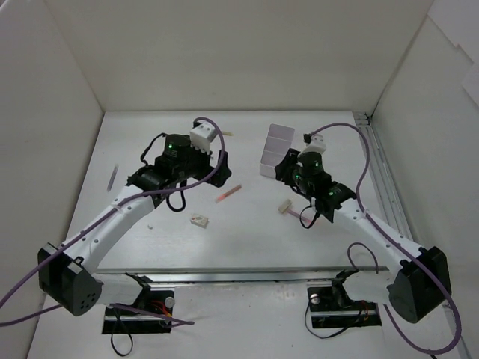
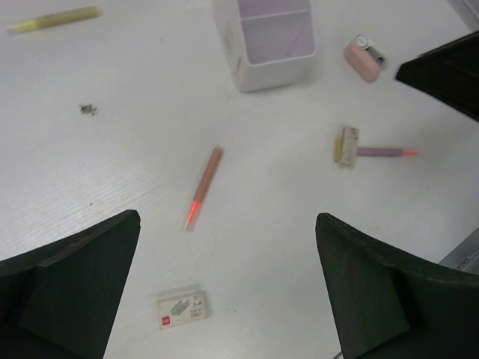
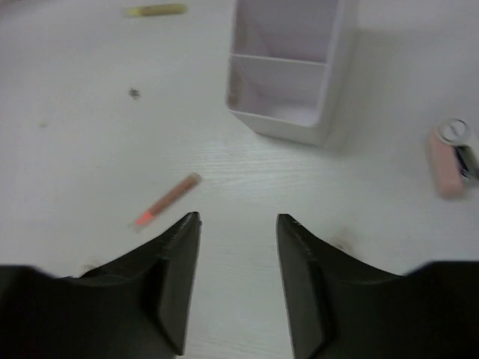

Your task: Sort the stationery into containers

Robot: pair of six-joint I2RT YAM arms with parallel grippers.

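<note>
L gripper is wide open, nothing held. R gripper has a narrower gap, also empty. White box stands upright w/ open top. Red pen lies near the box, apart from it, betw. box and L gripper. Pink piece sits just beside the box. Yellow-green pen is well apart from the box on its other side. Beige block is farther from the box than the red pen.

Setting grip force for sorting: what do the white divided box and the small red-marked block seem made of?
The white divided box looks like moulded plastic, smooth and faintly translucent: thin even walls, rounded corners, a lilac tint inside. The small block looks like matte printed card: flat faces, crisp edges, a red mark and a grey picture; this is less sure.
</note>
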